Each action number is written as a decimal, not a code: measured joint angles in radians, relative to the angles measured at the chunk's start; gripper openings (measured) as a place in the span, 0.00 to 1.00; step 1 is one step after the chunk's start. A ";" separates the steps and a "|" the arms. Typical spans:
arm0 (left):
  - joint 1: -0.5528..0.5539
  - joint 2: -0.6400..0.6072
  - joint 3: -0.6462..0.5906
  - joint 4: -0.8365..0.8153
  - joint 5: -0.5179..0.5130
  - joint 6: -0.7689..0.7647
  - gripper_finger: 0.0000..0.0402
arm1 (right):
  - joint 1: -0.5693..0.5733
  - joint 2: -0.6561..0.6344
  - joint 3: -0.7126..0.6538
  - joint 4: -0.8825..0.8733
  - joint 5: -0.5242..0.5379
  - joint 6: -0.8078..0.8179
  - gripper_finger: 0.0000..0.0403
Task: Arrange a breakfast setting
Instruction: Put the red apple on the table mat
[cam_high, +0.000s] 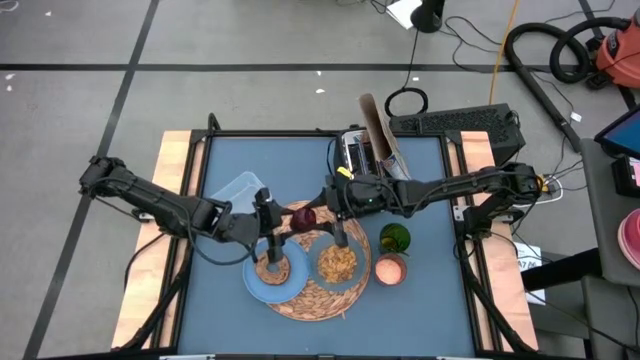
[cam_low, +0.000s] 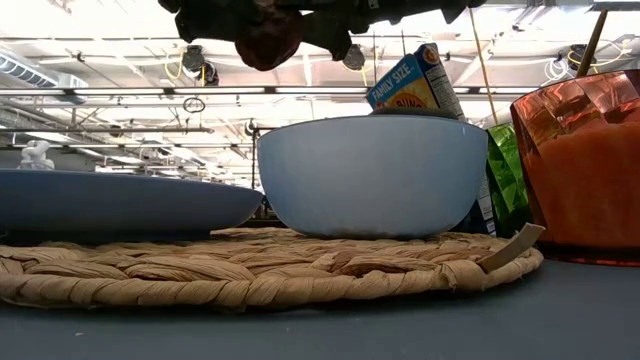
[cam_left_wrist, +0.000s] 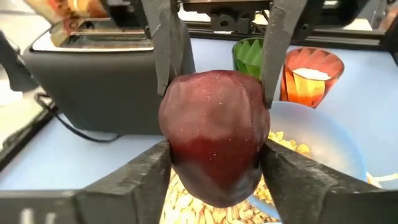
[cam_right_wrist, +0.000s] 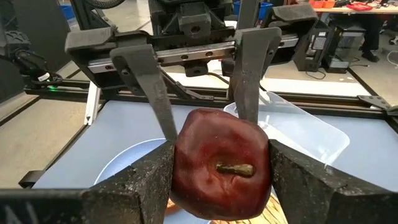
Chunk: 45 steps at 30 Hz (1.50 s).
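Fruit (cam_high: 303, 216) clamped by both tools above mat's (cam_high: 300, 305) far edge.

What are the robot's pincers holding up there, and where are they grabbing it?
Both the left pincer and right pincer squeeze the dark-red fruit by its sides.

The only readable print is on a cereal box (cam_low: 422, 82) seen in the low view, standing behind the pale bowl (cam_low: 372, 176), toward the far side of the desk. A blue band on its upper corner reads "FAMILY SIZE"; below it a few yellow letters of the brand show, too cut off to read.
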 joint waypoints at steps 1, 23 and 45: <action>0.003 0.000 0.000 -0.001 0.000 -0.016 0.63 | 0.000 0.000 0.000 0.000 0.002 -0.001 0.58; 0.008 -0.024 0.000 -0.550 -0.013 -0.232 0.89 | -0.014 0.016 0.003 0.094 -0.003 0.007 0.57; 0.004 -0.024 0.000 -0.734 0.038 -0.381 0.89 | -0.061 0.245 0.214 -0.238 0.080 -0.063 0.57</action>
